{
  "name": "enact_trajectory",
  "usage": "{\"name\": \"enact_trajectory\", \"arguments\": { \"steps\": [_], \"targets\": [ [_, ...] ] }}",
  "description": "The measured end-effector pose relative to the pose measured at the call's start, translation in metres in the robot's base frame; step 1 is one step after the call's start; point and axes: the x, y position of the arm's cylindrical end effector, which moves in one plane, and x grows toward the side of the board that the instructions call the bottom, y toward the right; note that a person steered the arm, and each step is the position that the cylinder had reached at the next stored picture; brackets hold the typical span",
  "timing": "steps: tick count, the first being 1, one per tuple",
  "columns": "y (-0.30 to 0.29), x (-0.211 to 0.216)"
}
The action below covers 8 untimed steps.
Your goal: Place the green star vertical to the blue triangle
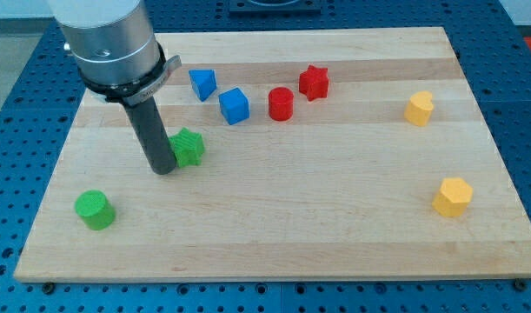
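Down on the pale wooden board (335,226), my tip (163,170) touching the left side of the green star block (189,147). No gripper, only a dark rod. Blue triangle block (202,83) above the star, slightly right, apart. Blue cube (234,105) beside it. Green cylinder (95,209) lower left.

No readable text, label, brand, number or sign shows anywhere: not on the pale wooden board (335,217), the coloured blocks, the metal arm housing (109,39), or the blue perforated surround (13,104).
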Motion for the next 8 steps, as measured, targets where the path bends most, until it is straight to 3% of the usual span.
{"name": "enact_trajectory", "arguments": {
  "steps": [6,7,8],
  "targets": [
    [0.015,-0.004],
    [0.007,-0.004],
    [-0.037,-0.004]
  ]
}}
